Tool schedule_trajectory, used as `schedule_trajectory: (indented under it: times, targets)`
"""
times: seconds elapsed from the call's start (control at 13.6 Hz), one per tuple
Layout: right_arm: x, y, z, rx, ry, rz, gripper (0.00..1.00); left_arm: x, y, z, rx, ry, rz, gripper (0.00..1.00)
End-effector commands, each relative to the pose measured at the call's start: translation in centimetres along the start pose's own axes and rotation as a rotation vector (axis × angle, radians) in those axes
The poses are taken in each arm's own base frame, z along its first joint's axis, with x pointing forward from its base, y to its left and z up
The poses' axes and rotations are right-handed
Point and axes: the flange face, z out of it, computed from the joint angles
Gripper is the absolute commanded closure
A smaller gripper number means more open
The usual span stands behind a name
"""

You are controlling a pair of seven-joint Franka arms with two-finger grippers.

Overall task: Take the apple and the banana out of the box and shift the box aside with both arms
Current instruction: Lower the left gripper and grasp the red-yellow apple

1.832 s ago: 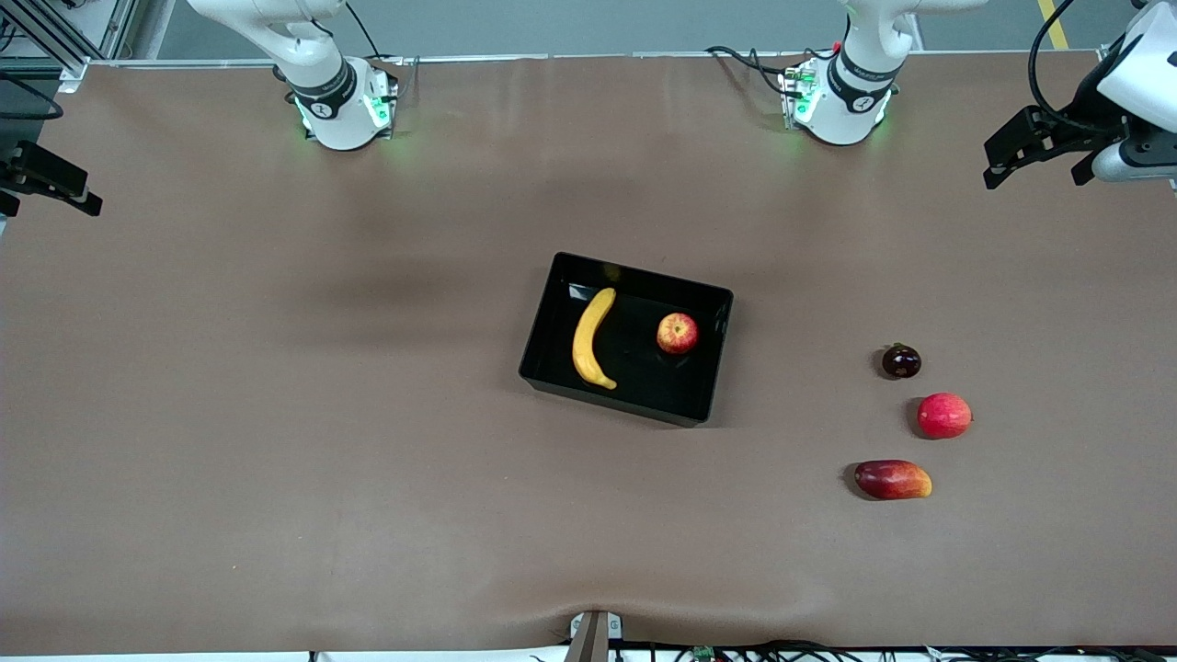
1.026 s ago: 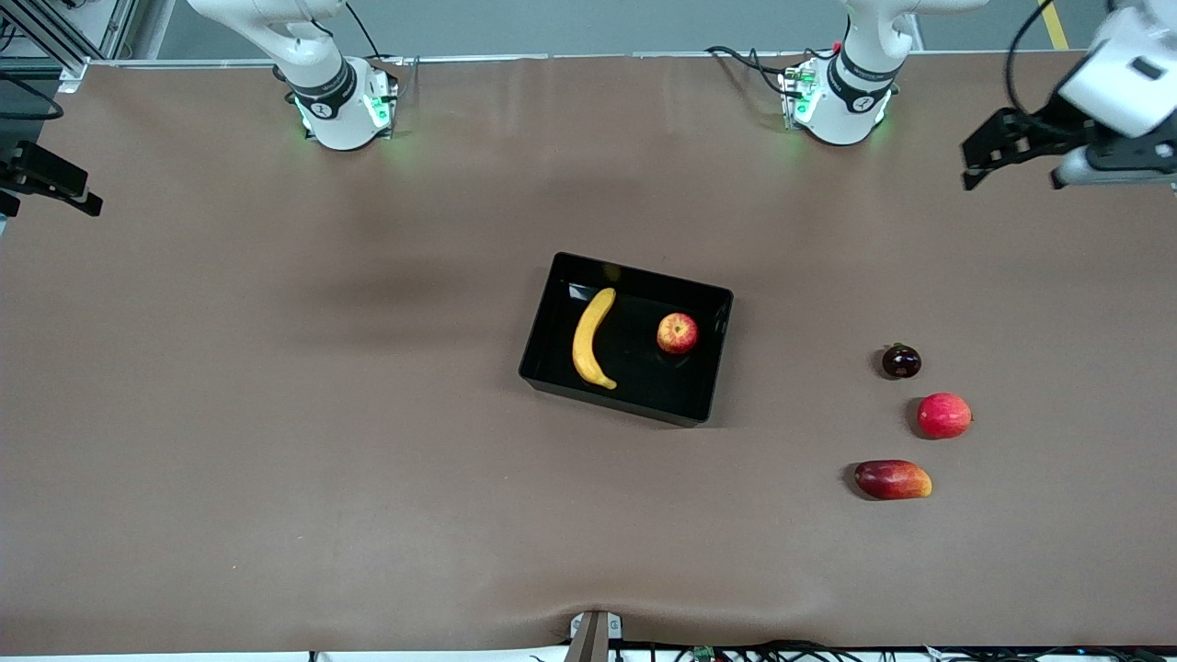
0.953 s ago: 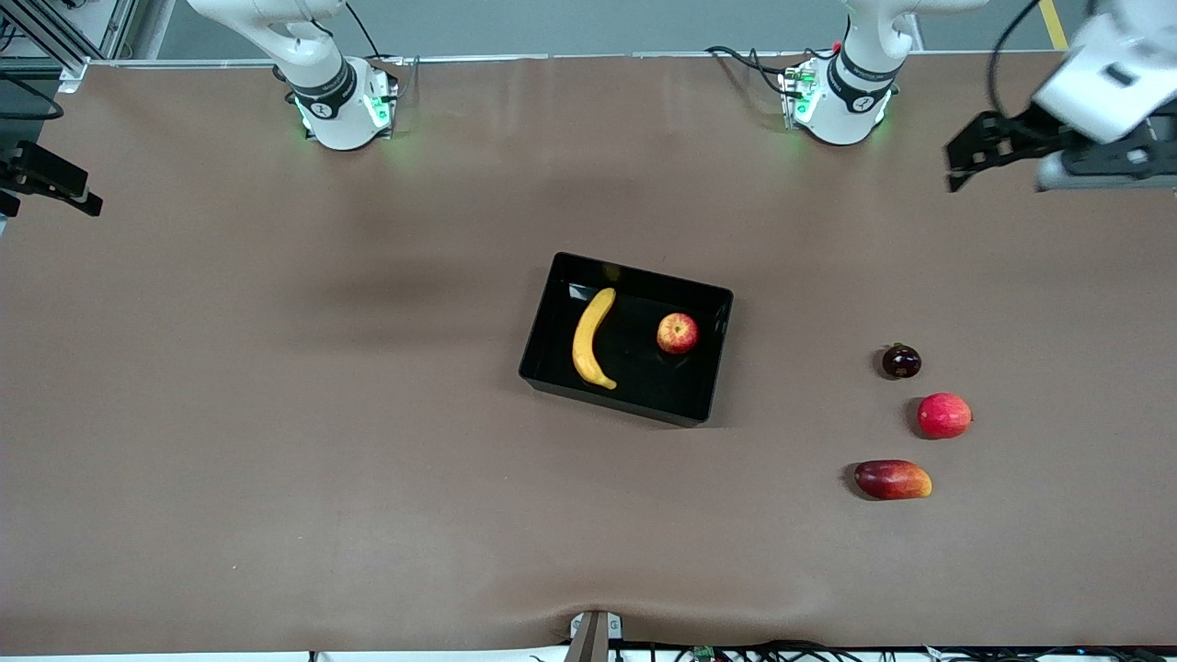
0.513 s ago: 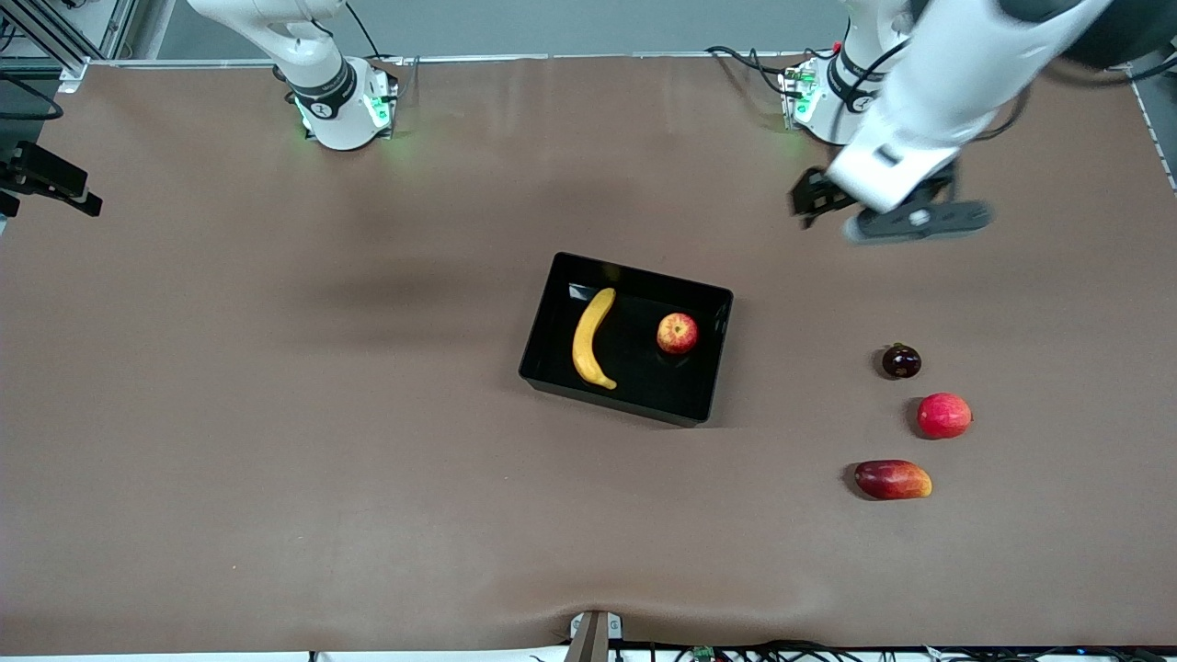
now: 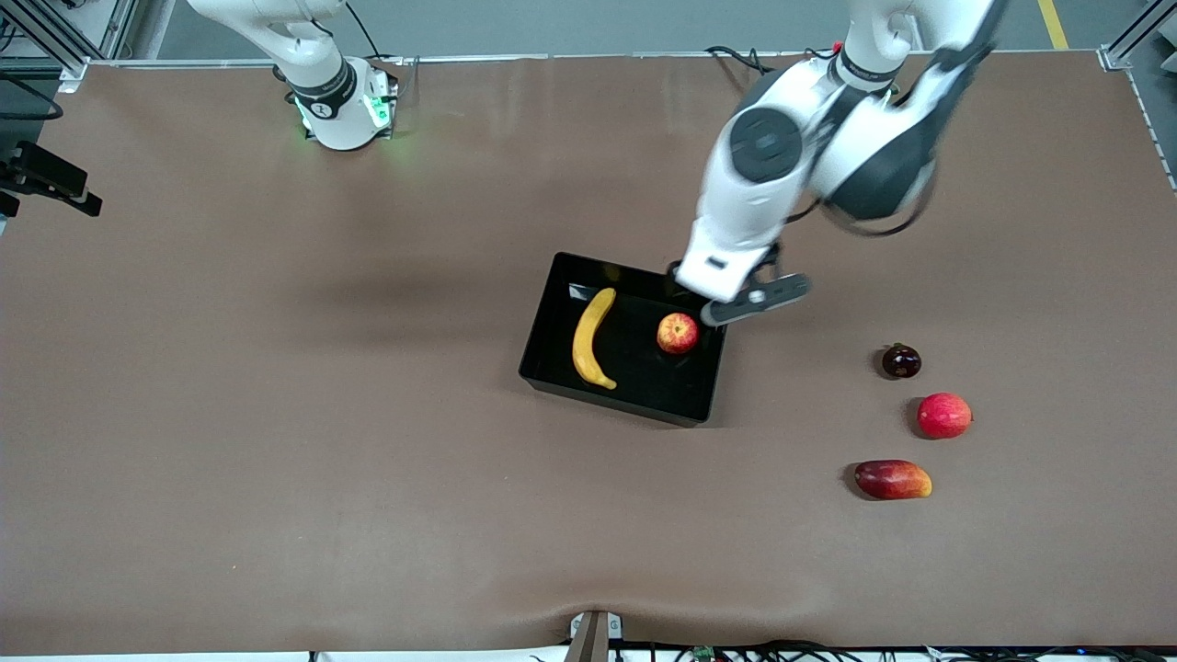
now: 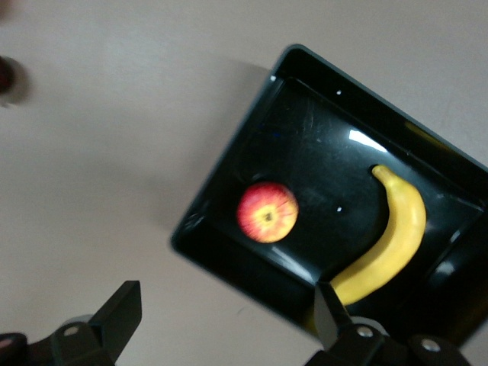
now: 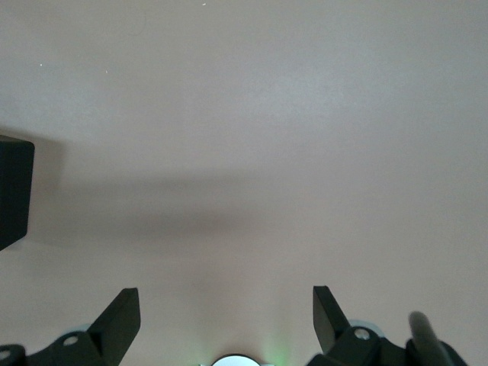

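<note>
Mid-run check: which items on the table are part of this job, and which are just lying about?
Job items:
long curved yellow banana
small red-and-yellow apple
shallow glossy black plastic tray, holding both

Lying about, toward the left arm's end:
small dark round fruit
plain red round fruit
oblong dark-red, yellow-tipped fruit

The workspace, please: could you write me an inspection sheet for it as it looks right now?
Surface: brown table, a ripple at its camera edge.
Job's things: banana and apple lie apart in the black box mid-table.
Clutter: dark round fruit, red fruit and oblong fruit toward the left arm's end, outside the box.
Grippers: left gripper open and empty over the box's corner by the apple; right gripper open, empty over bare table, its arm waiting.
Cables: black leads by the left arm's base; more along the camera edge.
Surroundings: metal framing at the table's corners.
</note>
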Motion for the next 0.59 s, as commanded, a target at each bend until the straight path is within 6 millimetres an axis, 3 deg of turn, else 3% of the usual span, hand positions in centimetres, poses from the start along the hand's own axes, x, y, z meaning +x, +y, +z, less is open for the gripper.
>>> schedule_trajectory:
  times: [0.0, 0.37, 0.51]
  targets:
    - [0.2, 0.3, -0.3, 0.002, 0.006, 0.005, 0.0, 0.5, 2.0, 4.7, 0.003, 0.04, -0.041, 0.0]
    - [0.2, 0.2, -0.2, 0.004, 0.004, 0.003, 0.0, -0.6, 1.7, 13.0, -0.004, 0.031, -0.031, 0.0]
    - [0.2, 0.3, -0.2, 0.002, 0.004, 0.005, 0.0, -0.6, 1.5, 14.6, -0.005, 0.018, -0.032, 0.0]
